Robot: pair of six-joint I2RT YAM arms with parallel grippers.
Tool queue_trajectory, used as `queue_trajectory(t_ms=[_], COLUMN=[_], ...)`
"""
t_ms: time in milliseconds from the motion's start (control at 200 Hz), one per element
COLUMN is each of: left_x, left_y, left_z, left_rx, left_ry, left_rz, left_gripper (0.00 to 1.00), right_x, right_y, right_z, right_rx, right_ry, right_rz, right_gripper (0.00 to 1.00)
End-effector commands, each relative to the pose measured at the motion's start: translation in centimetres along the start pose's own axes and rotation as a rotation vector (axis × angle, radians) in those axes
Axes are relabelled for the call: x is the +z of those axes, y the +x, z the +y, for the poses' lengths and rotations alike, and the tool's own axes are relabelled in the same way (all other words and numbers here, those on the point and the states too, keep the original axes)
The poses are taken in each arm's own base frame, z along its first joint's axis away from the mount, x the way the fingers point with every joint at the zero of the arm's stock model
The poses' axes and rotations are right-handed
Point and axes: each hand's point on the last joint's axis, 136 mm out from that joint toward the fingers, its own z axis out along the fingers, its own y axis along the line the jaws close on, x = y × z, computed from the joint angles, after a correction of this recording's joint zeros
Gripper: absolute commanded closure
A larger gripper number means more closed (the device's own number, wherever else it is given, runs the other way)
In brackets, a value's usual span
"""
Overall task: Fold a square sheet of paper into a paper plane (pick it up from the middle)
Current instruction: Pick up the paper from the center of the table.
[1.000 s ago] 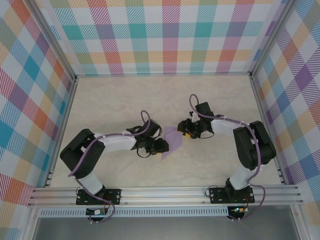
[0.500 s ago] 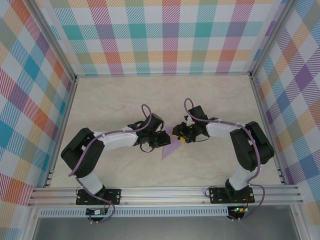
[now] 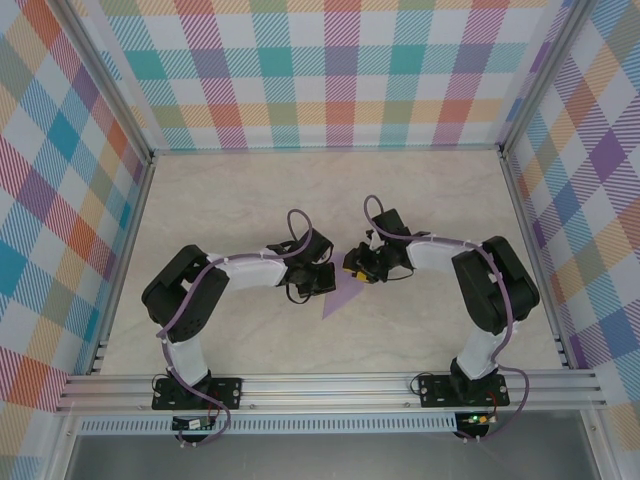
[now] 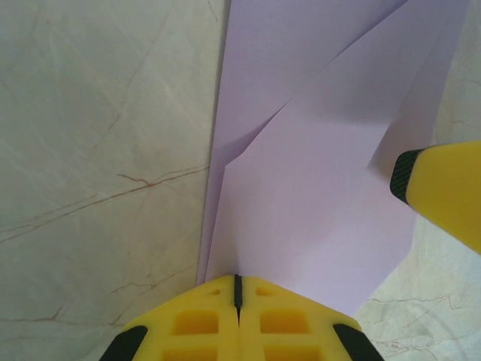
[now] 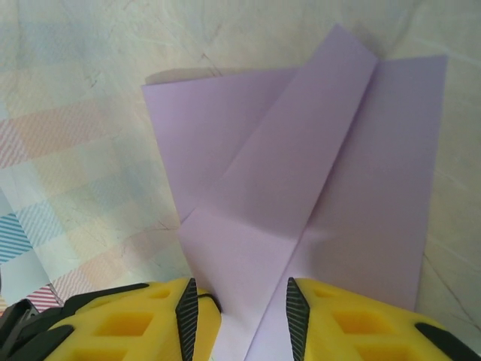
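Paper (image 3: pixel 338 300), lavender and partly folded, lay at the middle of the table (image 3: pixel 250 200), one point reaching toward the near edge. Wrist views showed overlapping flaps with slanted creases (image 4: pixel 316 188) (image 5: pixel 301 188). The left gripper (image 3: pixel 325 280) sat at the paper's left side, its yellow fingers pressed together with no gap and resting on top of the sheet (image 4: pixel 237 282). The right gripper (image 3: pixel 355 268) met the paper from the far right, its fingers parted and straddling a folded flap without clamping it (image 5: pixel 237 301). One of its fingers (image 4: pixel 443 188) showed beside the sheet in the left wrist view. Both grippers were just beside each other.
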Motion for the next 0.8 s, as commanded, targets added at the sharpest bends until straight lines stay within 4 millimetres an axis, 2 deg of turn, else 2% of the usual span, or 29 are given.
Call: queue_trajectory(t_ms=[0,125,310,795], left_x=[0.5,0.6,0.5,0.6], left_y=[0.3,0.7,0.9,1.1], left_z=[2.5,3.1,2.8,2.6], left_rx=[-0.045,-0.08,-0.109,-0.109], left_ry=[-0.094,-0.097,-0.068,-0.05], left_rz=[0.01,0.021,0.027,0.041], left_gripper=[1.0,1.0,1.0,1.0], right_x=[0.5,0.6,0.6,1.8], right_y=[0.1,-0.1,0.0,0.6], right_z=[0.0,-0.3,-1.0,1.1], right_rx=[0.009,0.018,0.05,0.039], right_ry=[0.024,0.047,0.087,0.057], right_rz=[0.016,0.016,0.015,0.054], right_gripper=[0.62,0.62,0.61,0.66])
